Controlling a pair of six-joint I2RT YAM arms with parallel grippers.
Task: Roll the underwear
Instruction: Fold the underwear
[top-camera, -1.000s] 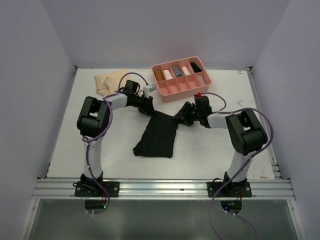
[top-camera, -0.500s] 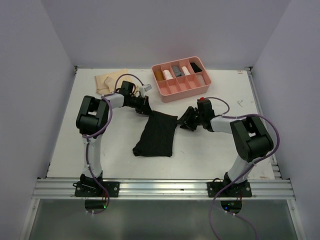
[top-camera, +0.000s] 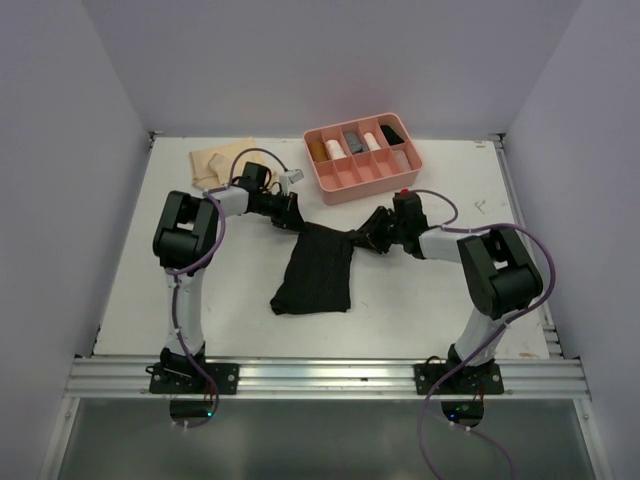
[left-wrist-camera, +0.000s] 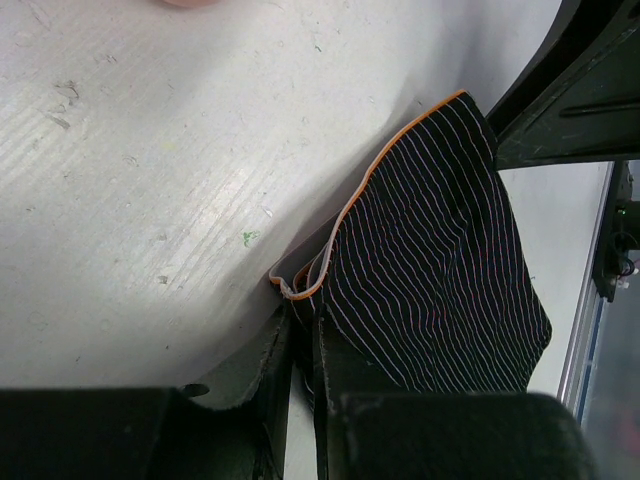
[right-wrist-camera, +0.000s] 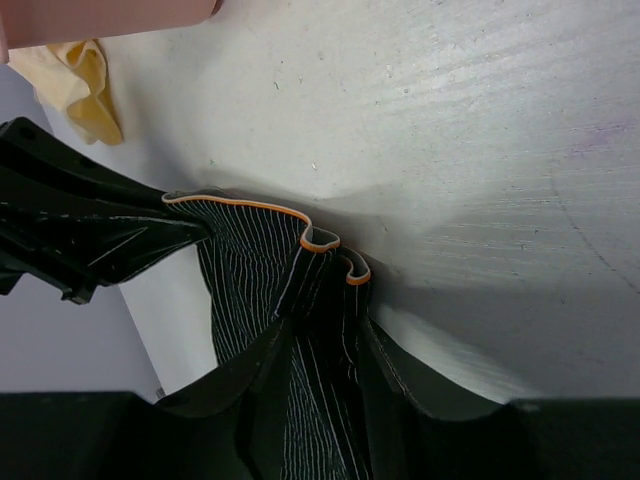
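Observation:
The black underwear (top-camera: 315, 272), pinstriped with an orange-edged waistband, lies mid-table with its far edge stretched between both grippers. My left gripper (top-camera: 297, 222) is shut on the waistband's left corner; in the left wrist view the fingers (left-wrist-camera: 300, 310) pinch the folded trim of the underwear (left-wrist-camera: 430, 290). My right gripper (top-camera: 362, 238) is part open around the right corner, and the right wrist view shows bunched underwear (right-wrist-camera: 250, 260) filling the gap between its fingers (right-wrist-camera: 325, 300). A pale tan underwear (top-camera: 212, 163) lies crumpled at the far left.
A pink divided tray (top-camera: 345, 182) stands at the back centre, just beyond both grippers, with rolled cloth pieces in its far compartments. A metal rail (top-camera: 320, 375) runs along the near table edge. The tan cloth (right-wrist-camera: 80, 85) shows behind the left arm.
The right gripper has closed further around the waistband's right corner. The left gripper has closed on the left corner. The far edge is now pulled taut.

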